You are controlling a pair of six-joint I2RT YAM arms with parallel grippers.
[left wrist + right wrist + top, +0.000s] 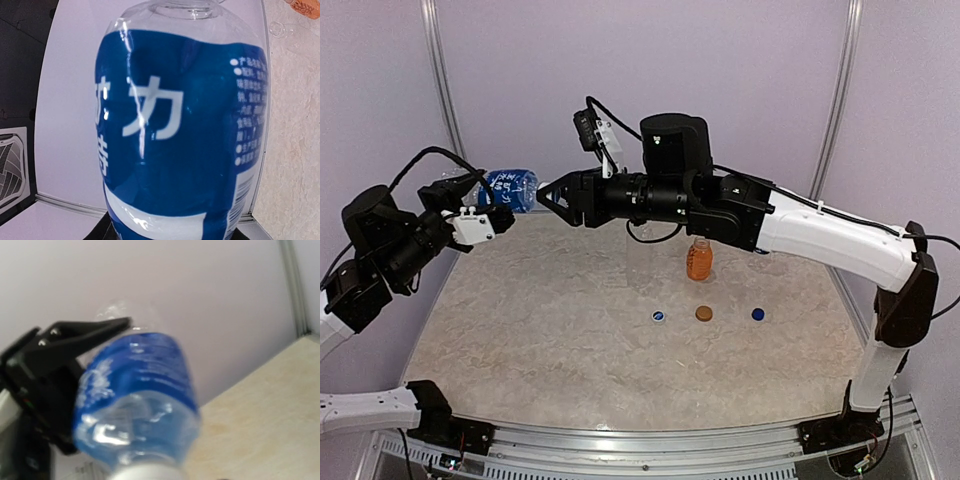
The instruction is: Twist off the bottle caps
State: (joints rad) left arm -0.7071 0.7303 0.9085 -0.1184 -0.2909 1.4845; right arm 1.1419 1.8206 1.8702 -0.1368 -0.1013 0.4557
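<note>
My left gripper is shut on a blue-label bottle and holds it sideways in the air at the far left. Its label fills the left wrist view. My right gripper meets the bottle's neck end, its fingers closing round the whitish cap, which is only partly seen at the bottom edge of the blurred right wrist view. The short orange bottle stands uncapped mid-table. Two blue caps and an orange-brown cap lie loose in front of it. A clear bottle is in view beside the orange one.
The marbled tabletop ends at a purple back wall with metal posts. My right arm stretches across the back of the table, over the orange bottle. The left gripper's black finger shows in the right wrist view.
</note>
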